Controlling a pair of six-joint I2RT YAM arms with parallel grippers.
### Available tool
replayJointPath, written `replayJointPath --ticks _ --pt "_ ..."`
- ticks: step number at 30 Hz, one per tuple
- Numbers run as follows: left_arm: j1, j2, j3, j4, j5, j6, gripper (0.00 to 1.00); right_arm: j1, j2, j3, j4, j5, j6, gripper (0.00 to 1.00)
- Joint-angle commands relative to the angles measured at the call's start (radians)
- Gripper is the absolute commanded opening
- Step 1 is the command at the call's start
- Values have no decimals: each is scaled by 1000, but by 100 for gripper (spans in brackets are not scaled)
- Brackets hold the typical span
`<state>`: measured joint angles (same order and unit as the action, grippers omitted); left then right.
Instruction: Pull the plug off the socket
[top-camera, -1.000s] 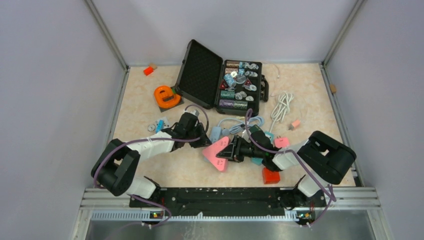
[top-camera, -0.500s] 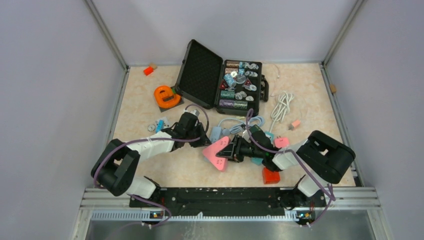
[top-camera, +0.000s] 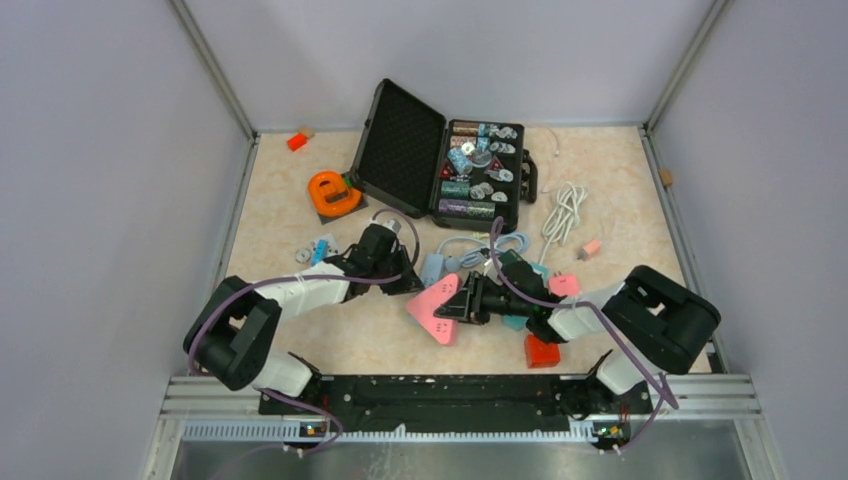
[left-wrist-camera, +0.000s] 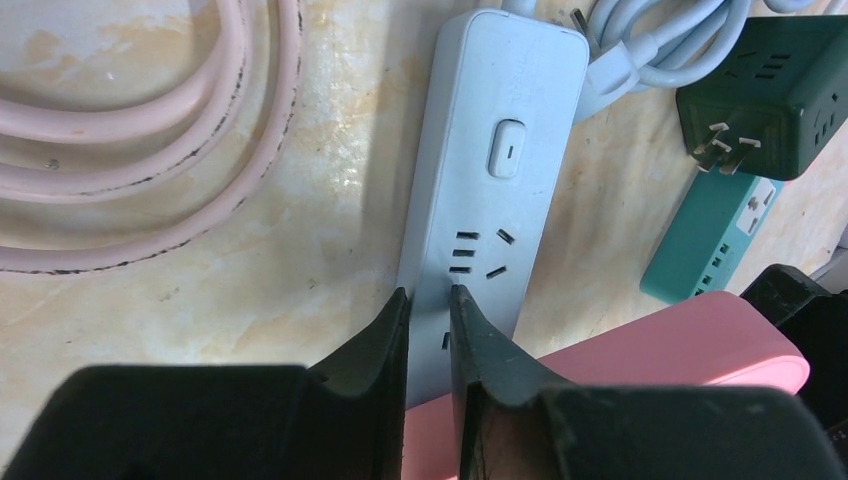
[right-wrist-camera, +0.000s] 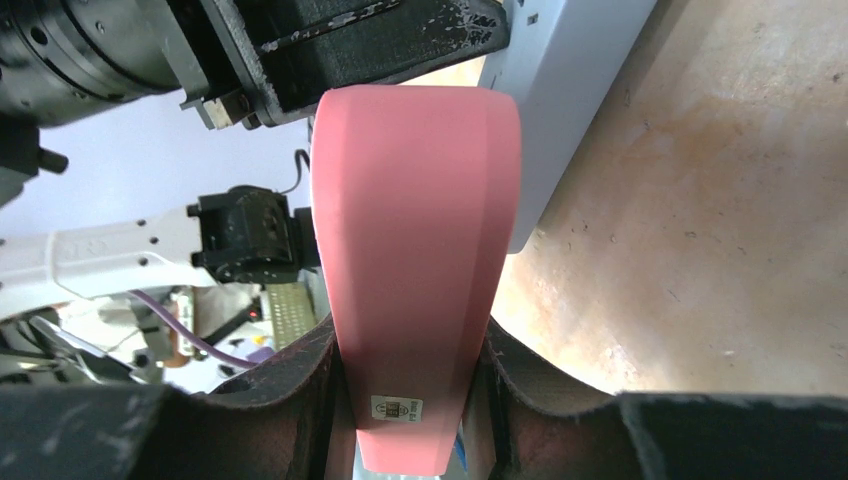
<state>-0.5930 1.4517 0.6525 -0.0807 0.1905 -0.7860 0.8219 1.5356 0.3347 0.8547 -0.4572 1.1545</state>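
Note:
The socket is a pink power strip, tilted up off the table. My right gripper is shut on its near end, one finger on each side. My left gripper stands at the strip's far end, over a pale blue power strip. Its jaws are shut to a thin slit, and through the slit only the pale blue strip and the pink strip show. No plug in the pink socket shows in any view.
An open black case with small parts sits at the back. An orange tape holder, a white cable and a red block lie around. Pink cable loops, a dark green adapter and a teal strip crowd the left gripper.
The left jaws have closed a little further. Both arms and the pink strip stay about where they were.

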Motion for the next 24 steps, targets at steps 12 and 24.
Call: replayJointPath --ticks 12,24 --pt "-28 91 -67 -174 -22 39 19 -3 -82 41 406 -21 180 0" --pt "-29 87 -64 -169 -17 37 19 -3 -215 25 217 -36 -29 0"
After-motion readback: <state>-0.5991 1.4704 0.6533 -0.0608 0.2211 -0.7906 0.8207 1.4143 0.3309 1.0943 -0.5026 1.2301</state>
